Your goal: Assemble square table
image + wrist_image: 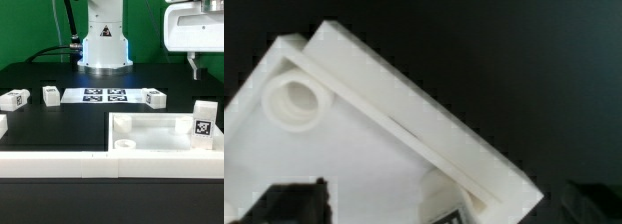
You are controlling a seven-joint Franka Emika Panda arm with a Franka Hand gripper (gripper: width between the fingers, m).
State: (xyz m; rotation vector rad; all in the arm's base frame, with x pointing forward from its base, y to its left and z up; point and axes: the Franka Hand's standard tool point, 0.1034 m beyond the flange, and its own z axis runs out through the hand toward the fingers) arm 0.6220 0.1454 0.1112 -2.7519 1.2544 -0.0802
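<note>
Legs [51, 95] number four, tabletop [150, 122] one; tool [197, 72] spread wide, holding nothing.

There is one square table top [150, 121], with three round rings [295, 100] showing in its corners. There are four short white legs (three lying down, one standing up): first leg [13, 99], second leg [50, 95], third leg [154, 98], fourth leg [204, 122]. There is one marker board [107, 96], one long white wall [50, 165], one robot arm [104, 40] and one black table [60, 125].
</note>
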